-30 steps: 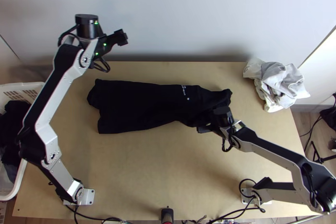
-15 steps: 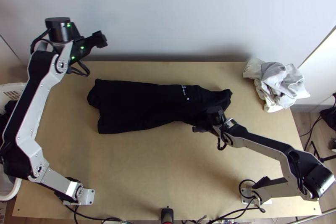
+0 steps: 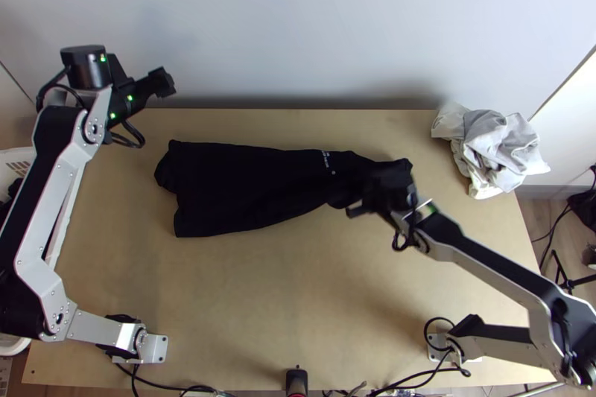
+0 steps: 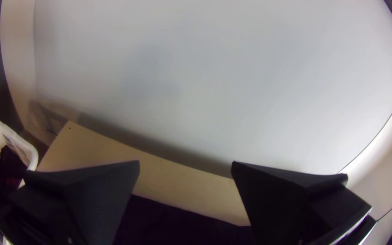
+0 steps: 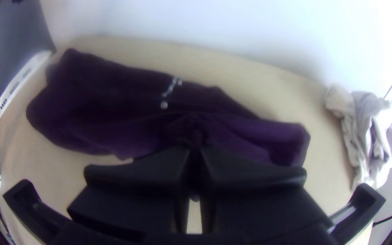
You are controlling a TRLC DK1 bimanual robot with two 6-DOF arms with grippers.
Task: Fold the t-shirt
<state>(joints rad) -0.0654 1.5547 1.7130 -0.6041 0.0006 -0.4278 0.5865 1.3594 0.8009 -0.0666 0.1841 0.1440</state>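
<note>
Right end effector (image 5: 197,150) closed, seemingly pinching near edge of black t-shirt (image 3: 246,188), hold suited to folding it inward. Left end effector (image 4: 185,164) open, well aside, leaving working room.

the right gripper (image 3: 363,203) is blurred in the top view and hides part of the t-shirt (image 3: 246,185) on its side toward the tabletop's (image 3: 298,307) near edge; the exact pinch between its fingers is hidden. the shirt's print is too small to read there. pale cloth (image 3: 498,145) hides the tabletop's far right corner. the top view's left edge cuts off the left arm's (image 3: 37,226) elbow and the white basket (image 3: 18,155), partly hidden behind that arm.
</note>
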